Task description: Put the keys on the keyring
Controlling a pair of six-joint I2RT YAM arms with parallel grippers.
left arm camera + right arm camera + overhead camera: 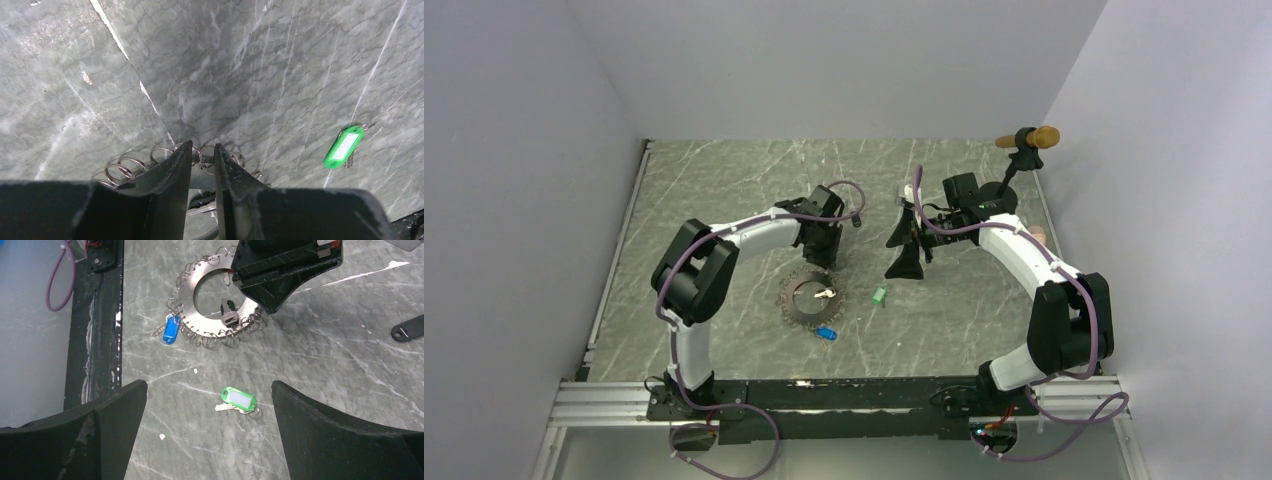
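Note:
The keyring (799, 315) is a flat dark ring fringed with small wire loops, lying mid-table; it also shows in the right wrist view (187, 302). My left gripper (824, 260) stands over its far rim, the jaws slightly open just above the ring's edge (202, 175). The green key (879, 295) lies loose on the table right of the ring, below my right gripper (207, 385), which hangs wide open above it (239, 400). The blue key (826, 333) lies at the ring's near edge among the loops (171, 329). A black-headed silver key (228, 315) rests in the ring's hole.
White walls close in the marble table on three sides. A black stand with a tan handle (1029, 140) rises at the back right. A flat black tab (407, 329) lies beyond the ring. The metal rail (824, 395) runs along the near edge.

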